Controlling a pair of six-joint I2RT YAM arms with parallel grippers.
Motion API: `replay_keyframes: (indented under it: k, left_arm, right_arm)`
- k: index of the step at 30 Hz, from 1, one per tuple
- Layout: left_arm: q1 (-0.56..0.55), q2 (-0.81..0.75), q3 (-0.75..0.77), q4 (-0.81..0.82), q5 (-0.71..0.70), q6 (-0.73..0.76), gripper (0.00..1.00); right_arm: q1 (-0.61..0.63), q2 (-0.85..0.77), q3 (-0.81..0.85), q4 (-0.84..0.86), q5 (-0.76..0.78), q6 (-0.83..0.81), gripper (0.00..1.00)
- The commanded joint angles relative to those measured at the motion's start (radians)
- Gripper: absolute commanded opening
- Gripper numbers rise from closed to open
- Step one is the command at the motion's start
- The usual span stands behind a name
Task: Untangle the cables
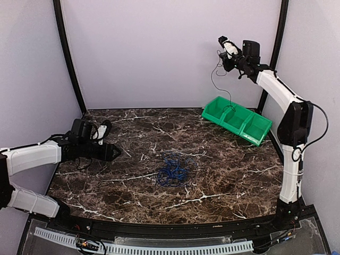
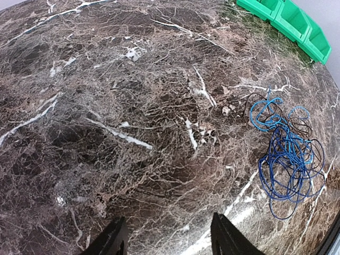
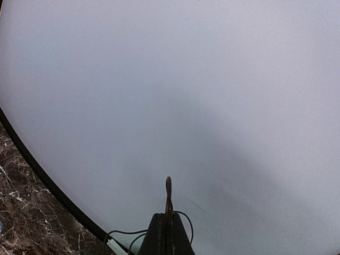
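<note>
My table is dark brown marble-look with white veins all over. Sitting on it near the middle is a loose clump of thin blue and black cables. Over at the far right corner there's a green bin with three compartments.

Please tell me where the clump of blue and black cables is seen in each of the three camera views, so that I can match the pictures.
Top external: the clump of cables lies on the marble table, slightly right of centre.
Left wrist: the clump is at the right edge, right of the open left claw.
Right wrist: not in it.
Shared landmark: the green bin, upper right in the top external and left wrist views.
</note>
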Motion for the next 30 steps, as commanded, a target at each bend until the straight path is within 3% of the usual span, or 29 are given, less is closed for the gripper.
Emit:
replay_keyframes:
  k: [1, 19, 30]
  left_arm:
    - [-0.003, 0.003, 0.015, -0.013, 0.022, 0.001, 0.56]
    - [-0.003, -0.031, 0.009, -0.015, 0.017, -0.018, 0.56]
    - [-0.004, -0.039, 0.001, -0.012, 0.027, -0.023, 0.56]
  right_arm:
    - [0.007, -0.028, 0.054, 0.031, -0.025, 0.010, 0.00]
    - [0.032, 0.031, 0.095, 0.123, 0.014, -0.049, 0.00]
    - [-0.023, 0.070, -0.086, 0.170, 0.123, -0.062, 0.00]
